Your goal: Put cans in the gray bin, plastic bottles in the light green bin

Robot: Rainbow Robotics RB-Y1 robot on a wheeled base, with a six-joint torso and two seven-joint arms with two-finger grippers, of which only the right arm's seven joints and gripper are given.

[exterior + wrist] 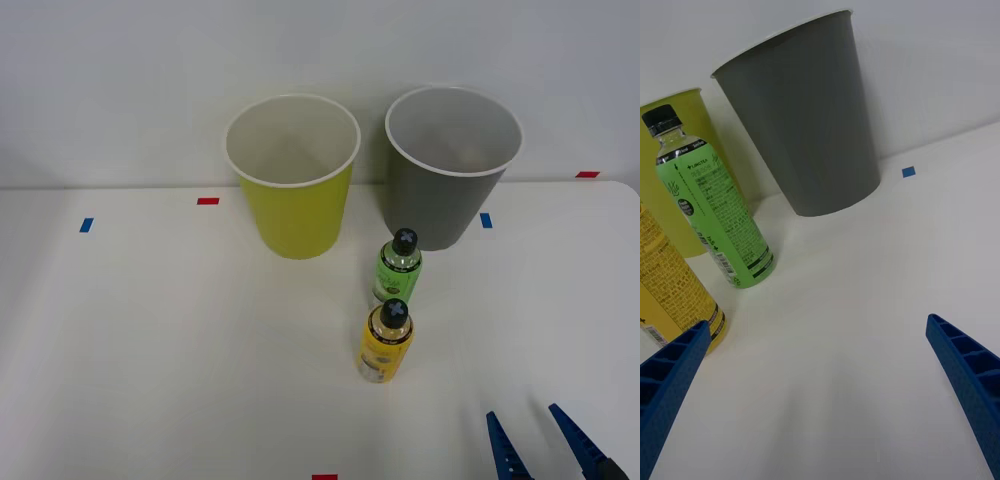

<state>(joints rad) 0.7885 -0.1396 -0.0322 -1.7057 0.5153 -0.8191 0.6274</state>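
2 black-capped bottles, the green-label bottle (398,265) and the yellow-label bottle (386,342), stand upright in file before the gray bin (452,165), the light green bin (292,175) beside it, while your right gripper (545,445) waits near them, fingers apart and empty, likely readying a grasp.

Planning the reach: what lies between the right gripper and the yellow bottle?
Only bare white table between the gripper and yellow bottle, front view.

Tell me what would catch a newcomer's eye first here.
Two tall bins at the back of the white table: the yellow-green bin on the left, the gray bin on the right. Before the gray one stand two black-capped bottles, the green bottle behind the yellow bottle.
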